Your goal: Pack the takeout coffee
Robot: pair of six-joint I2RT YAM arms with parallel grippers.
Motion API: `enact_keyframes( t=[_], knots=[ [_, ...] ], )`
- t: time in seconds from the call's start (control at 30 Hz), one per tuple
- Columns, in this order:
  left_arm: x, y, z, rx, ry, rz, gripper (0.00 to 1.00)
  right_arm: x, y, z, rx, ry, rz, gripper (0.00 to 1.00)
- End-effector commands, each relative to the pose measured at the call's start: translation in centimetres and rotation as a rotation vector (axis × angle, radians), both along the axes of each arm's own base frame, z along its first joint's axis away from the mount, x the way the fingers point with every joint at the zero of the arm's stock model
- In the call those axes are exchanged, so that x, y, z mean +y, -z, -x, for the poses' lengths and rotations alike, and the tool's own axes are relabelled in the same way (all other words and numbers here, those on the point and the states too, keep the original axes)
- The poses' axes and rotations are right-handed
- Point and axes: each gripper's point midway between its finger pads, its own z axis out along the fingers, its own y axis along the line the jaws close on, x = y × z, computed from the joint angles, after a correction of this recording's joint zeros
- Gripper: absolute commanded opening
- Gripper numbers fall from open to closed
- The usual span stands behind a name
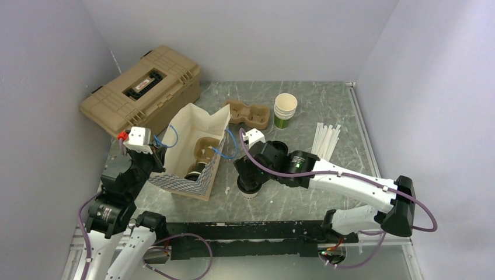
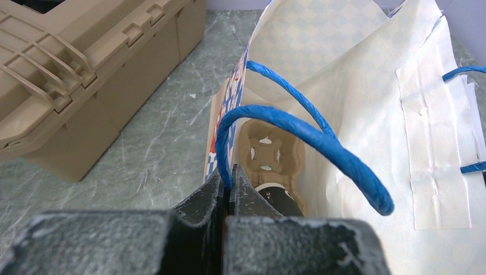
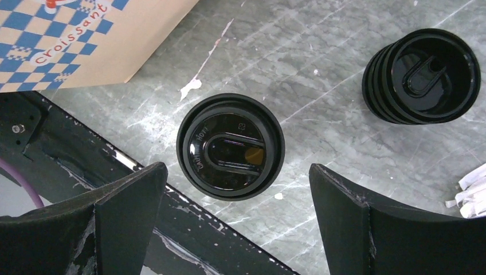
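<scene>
A takeout coffee (image 3: 230, 146), a pale cup with a black lid, stands upright on the table next to the paper bag (image 1: 192, 140); it also shows in the top view (image 1: 250, 188). My right gripper (image 3: 236, 172) hovers over it, open and empty, with a finger on each side and apart from it. My left gripper (image 2: 228, 175) is shut on the bag's near rim where the blue handle (image 2: 298, 129) joins, holding the bag open. Inside the bag lies a cardboard carrier (image 2: 269, 152) with another black-lidded cup (image 2: 281, 197) in it.
A stack of loose black lids (image 3: 421, 75) sits just beyond the cup. A stack of lidless cups (image 1: 285, 109), an empty carrier (image 1: 248, 114) and white straws (image 1: 327, 140) are at the back. A tan toolbox (image 1: 143, 87) stands at the far left.
</scene>
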Motion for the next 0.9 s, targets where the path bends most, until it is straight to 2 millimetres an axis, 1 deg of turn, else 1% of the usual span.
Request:
enact_keyframes(
  t=[0.0,0.3,0.43,0.63,0.77,0.87],
  knots=[
    [-0.2,-1.6,-0.3,-0.067,0.009,0.022,0.0,1.0,0.9,0.0,0.049,-0.018,-0.046,1.0],
    [-0.2,-1.5,-0.4,-0.064,0.008,0.02,0.0,1.5,3.4,0.1,0.115,-0.044,-0.036,1.0],
    [-0.2,-1.6,-0.4,-0.065,0.006,0.019,0.0,1.9,4.0,0.4,0.138,-0.062,-0.042,1.0],
    [-0.2,-1.6,-0.4,-0.064,0.006,0.019,0.0,2.1,4.6,0.4,0.146,-0.066,-0.029,1.0],
    [-0.1,-1.6,-0.4,-0.065,0.005,0.021,0.0,2.2,4.3,0.1,0.135,-0.06,-0.03,1.0],
    [-0.2,-1.5,-0.4,-0.063,0.006,0.02,0.0,1.7,3.8,-0.4,0.109,-0.031,-0.018,1.0]
  ],
)
